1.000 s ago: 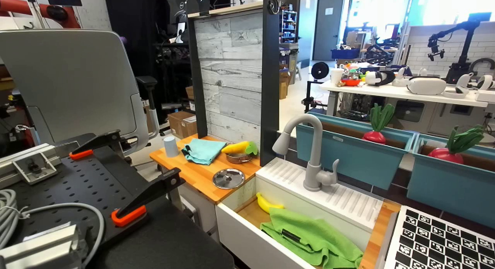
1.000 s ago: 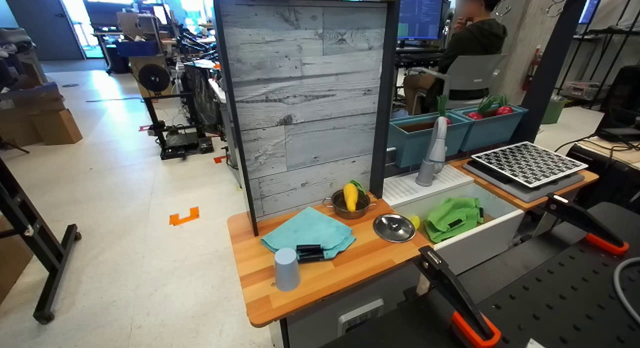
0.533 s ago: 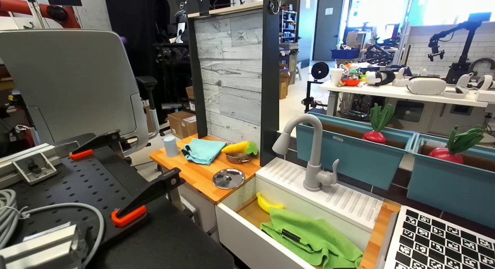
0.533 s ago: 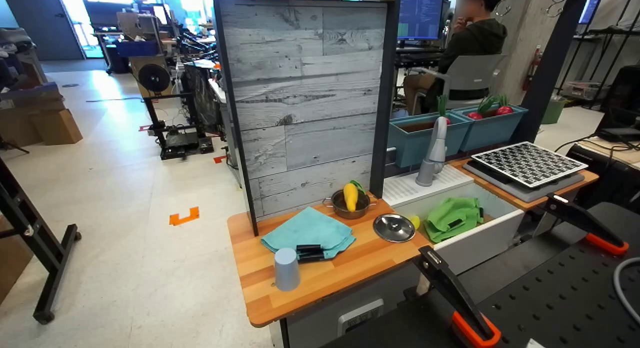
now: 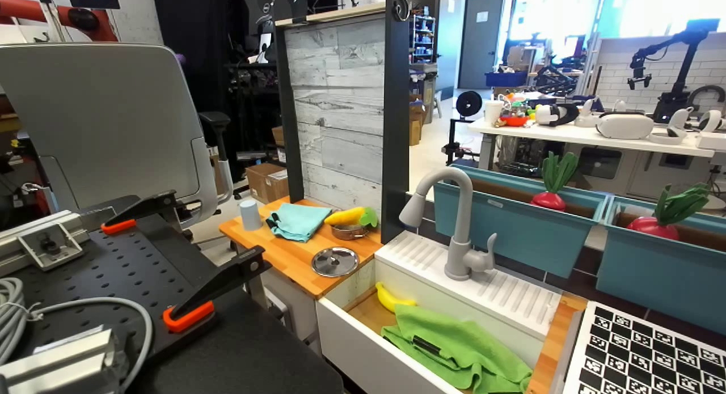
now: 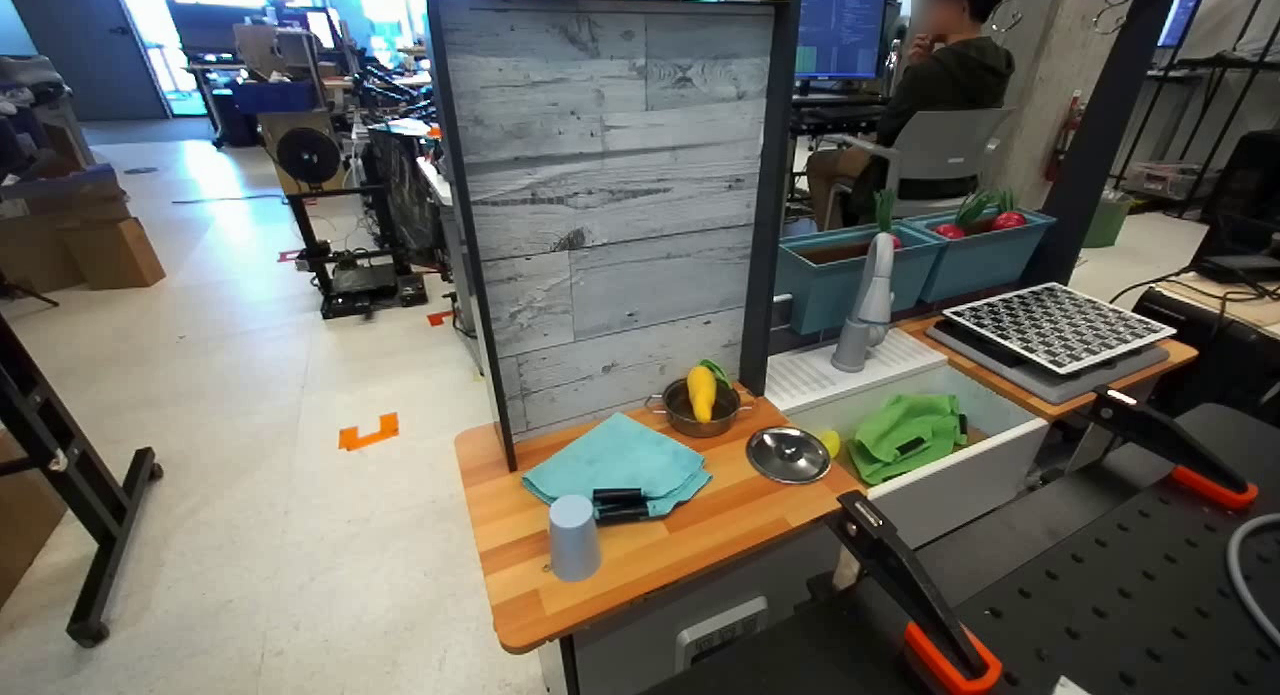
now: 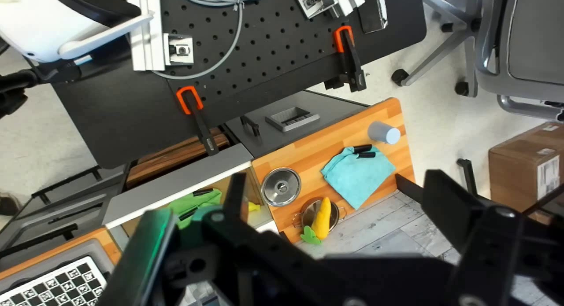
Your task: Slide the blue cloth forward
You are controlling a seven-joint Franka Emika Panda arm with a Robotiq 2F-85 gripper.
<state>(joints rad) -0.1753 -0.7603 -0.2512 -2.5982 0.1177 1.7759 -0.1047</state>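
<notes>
The blue cloth point(image 6: 615, 457) lies folded and flat on the wooden tabletop point(image 6: 530, 610), nearer its free end than its sink-side edge, one corner reaching close to the edge along the plank panel point(image 6: 610, 195). Two black pieces point(image 6: 618, 497) sit on the cloth's side facing the black bench point(image 5: 244, 326). Grey-blue cup point(image 6: 574, 547) stands upside down just beside them, toward the corner where the free end meets the bench-side edge; touching the cloth or not, hard to say, since the cup covers part of it in an exterior view. Steel pot point(image 6: 700, 431) on the cloth's sink side, by the panel edge and near the sink-side corner, with a yellow vegetable point(image 6: 701, 395), green-topped, resting in it. Lid point(image 6: 788, 456) flat on the wood, right at the sink-side edge. Past that edge, the white sink point(image 5: 351, 331) holds a rumpled green cloth point(image 5: 471, 343) and a banana point(image 5: 392, 299), the banana closer to the tabletop. Faucet point(image 5: 463, 224) upright behind the basin, teal planters point(image 5: 510, 228) behind that, checkered board point(image 5: 652, 354) on the counter beyond the sink's far end. Gripper point(image 7: 335, 182), seen in the wrist view: fingers point(image 7: 234, 191) spread wide, released, the cloth visible in the gap but well apart from them.
</notes>
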